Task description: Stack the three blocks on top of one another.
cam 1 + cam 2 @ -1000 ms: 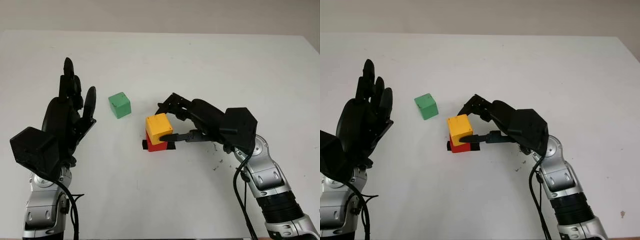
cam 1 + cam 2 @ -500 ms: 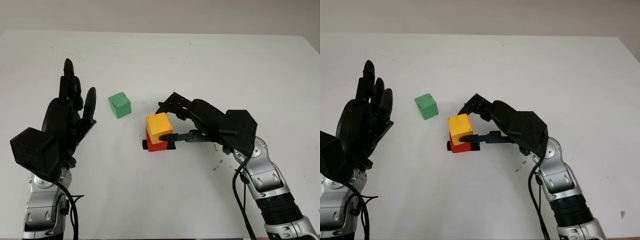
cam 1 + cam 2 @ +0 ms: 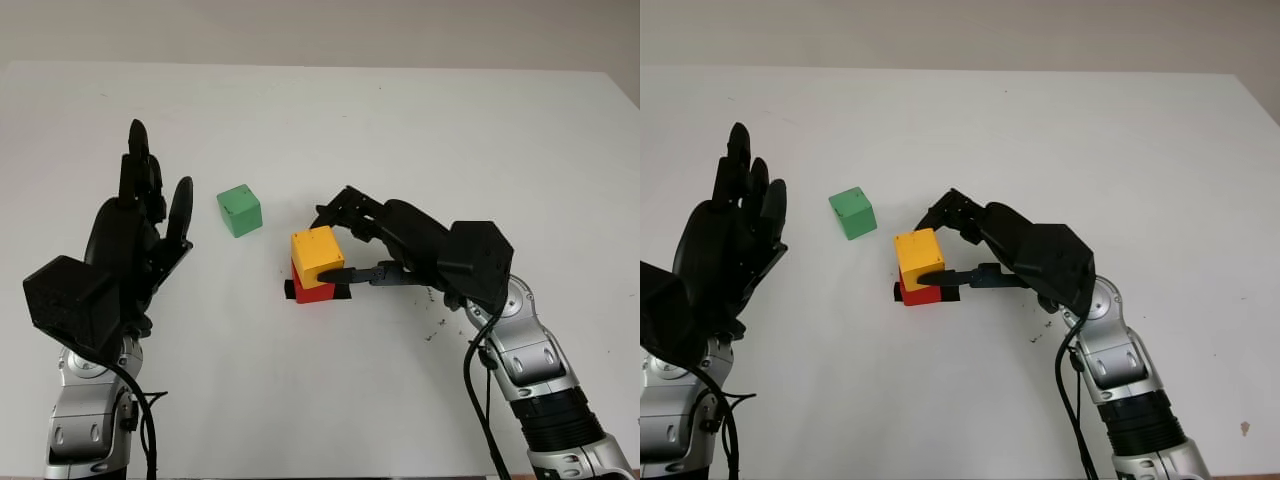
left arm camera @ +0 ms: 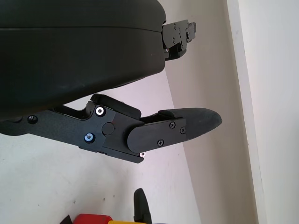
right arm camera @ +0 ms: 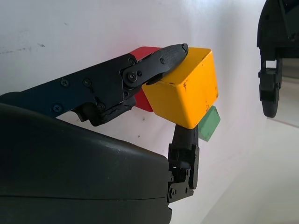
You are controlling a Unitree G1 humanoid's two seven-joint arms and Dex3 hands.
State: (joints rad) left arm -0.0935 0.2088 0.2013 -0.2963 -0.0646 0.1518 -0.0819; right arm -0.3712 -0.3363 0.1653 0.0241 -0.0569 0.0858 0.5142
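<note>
Yellow block (image 3: 317,250) sat skewed atop the red block (image 3: 312,290) at frame centre, pinched by the right hand (image 3: 400,245). Releasing unevenly might tip it. Green block (image 3: 239,210) waited upper left; left hand (image 3: 125,250) hovered open.

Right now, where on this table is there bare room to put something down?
The white table is bare beyond the small green cube, on its far right, and near between the arms. It is crowded at the middle: the right hand grips the yellow cube atop the red cube. The open left hand is raised left of the green cube.
</note>
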